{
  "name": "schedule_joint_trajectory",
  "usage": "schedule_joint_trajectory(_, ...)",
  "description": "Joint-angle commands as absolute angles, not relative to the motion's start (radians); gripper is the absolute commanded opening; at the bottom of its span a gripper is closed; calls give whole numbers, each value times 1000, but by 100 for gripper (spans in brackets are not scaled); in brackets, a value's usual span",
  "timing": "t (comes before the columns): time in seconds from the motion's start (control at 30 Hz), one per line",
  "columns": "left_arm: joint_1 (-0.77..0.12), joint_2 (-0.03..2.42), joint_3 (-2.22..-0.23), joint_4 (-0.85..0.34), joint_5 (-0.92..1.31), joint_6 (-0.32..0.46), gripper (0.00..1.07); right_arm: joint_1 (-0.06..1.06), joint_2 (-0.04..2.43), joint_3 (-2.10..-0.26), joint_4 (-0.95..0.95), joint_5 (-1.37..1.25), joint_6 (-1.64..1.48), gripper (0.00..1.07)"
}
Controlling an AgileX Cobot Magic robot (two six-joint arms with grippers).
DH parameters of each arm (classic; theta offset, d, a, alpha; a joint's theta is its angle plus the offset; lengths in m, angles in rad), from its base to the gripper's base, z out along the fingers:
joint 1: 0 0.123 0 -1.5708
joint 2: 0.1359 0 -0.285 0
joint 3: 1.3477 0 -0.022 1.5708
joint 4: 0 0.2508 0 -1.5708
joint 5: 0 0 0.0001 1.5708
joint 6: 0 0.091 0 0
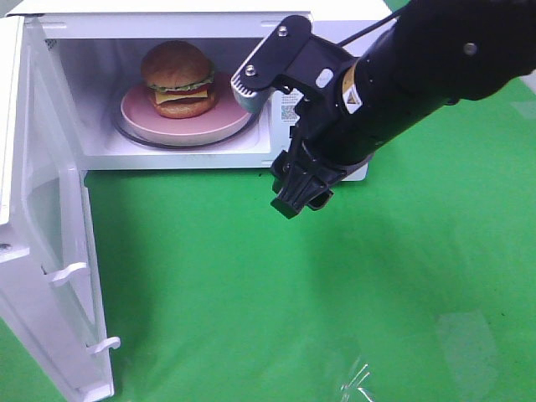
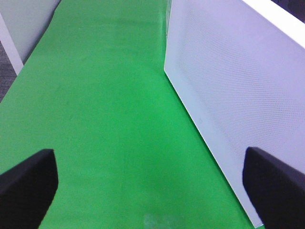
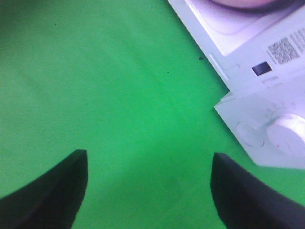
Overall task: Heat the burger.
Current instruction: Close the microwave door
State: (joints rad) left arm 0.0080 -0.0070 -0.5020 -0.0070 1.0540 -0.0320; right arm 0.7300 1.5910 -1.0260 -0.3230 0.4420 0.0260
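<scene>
Left claw [image 2: 148, 167], right claw [image 3: 148, 164] gape; one burger [image 1: 177, 75], one plate [image 1: 138, 113].

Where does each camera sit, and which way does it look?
Exterior high: above, looking down on the microwave, the burger on its pink plate; right arm shows.
Left wrist: on its arm, facing green cloth and the microwave door; open left claw shows.
Right wrist: on the right arm, facing cloth and the knob; open right claw shows.
Shared: the microwave.

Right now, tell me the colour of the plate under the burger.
Pink. The plate sits under the burger inside the microwave; clearest in the exterior high view.
</scene>
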Motion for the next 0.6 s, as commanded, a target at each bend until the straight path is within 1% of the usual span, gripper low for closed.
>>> schedule_joint_trajectory(0.03, 8, -27, -499, -9, 1041, -30, 98, 726, 1543, -992, -323, 463, 112, 71)
schedule_joint_trajectory(0.1, 8, -27, -499, -9, 1041, -30, 98, 726, 1476, -943, -286, 511, 189, 71)
schedule_joint_trajectory(0.23, 8, -27, -499, -9, 1041, -30, 98, 726, 1398, -902, -243, 587, 199, 71)
schedule_joint_trajectory(0.33, 8, -27, -499, -9, 1041, -30, 98, 726, 1383, -897, -240, 615, 199, 71)
schedule_joint_trajectory(0.4, 8, -27, -499, -9, 1041, -30, 98, 726, 1326, -882, -228, 727, 208, 71)
schedule_joint_trajectory(0.6, 8, -27, -499, -9, 1041, -30, 98, 726, 1255, -845, -224, 849, 210, 71)
